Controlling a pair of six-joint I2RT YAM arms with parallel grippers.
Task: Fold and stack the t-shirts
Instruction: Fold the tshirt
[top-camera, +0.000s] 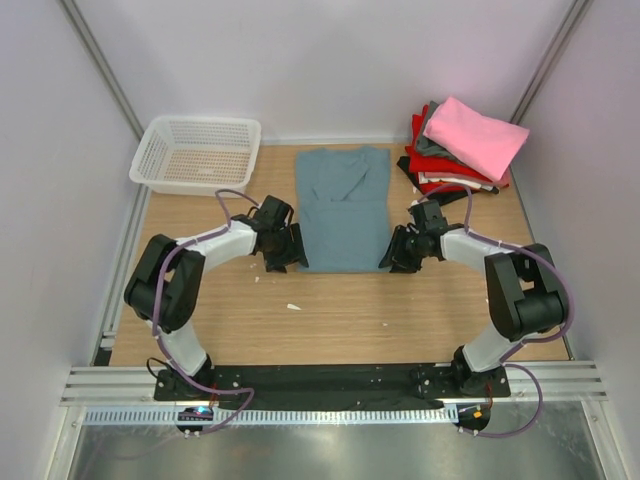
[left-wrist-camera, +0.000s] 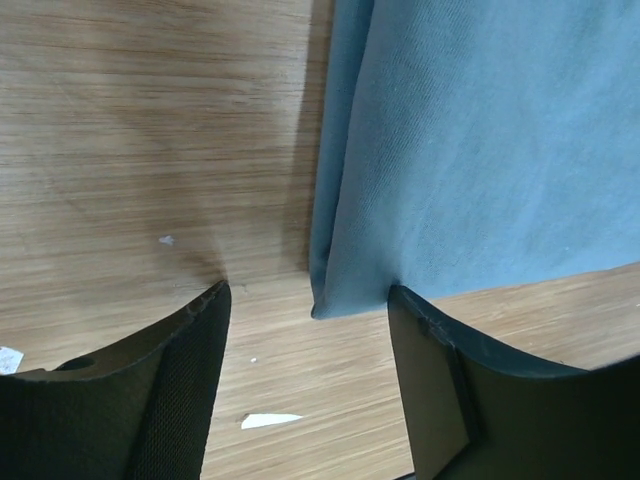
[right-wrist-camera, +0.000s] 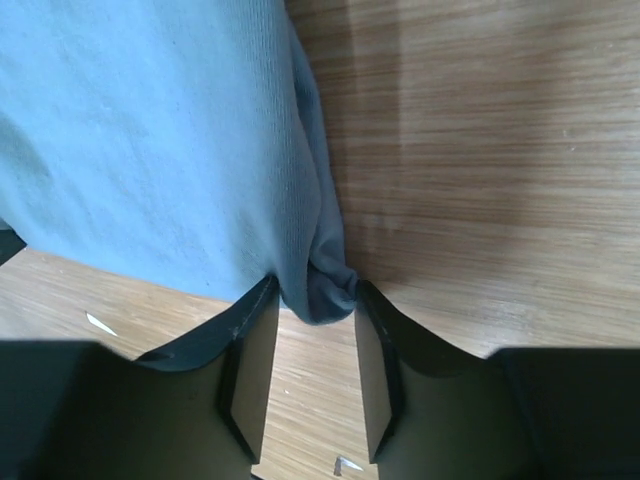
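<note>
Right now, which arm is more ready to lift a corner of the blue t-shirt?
Right. The right gripper seems to squeeze a near corner of the blue t-shirt, bunched between its fingers. The left gripper is wide open, its corner lying loose in the gap.

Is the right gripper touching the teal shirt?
Touching. The right wrist view shows the teal shirt corner bunched inside the right gripper, pressed against both fingers.

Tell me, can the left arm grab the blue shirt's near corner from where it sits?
Probably yes: the left gripper is open, its fingers straddle that corner of the teal t-shirt, and nothing lies between.
</note>
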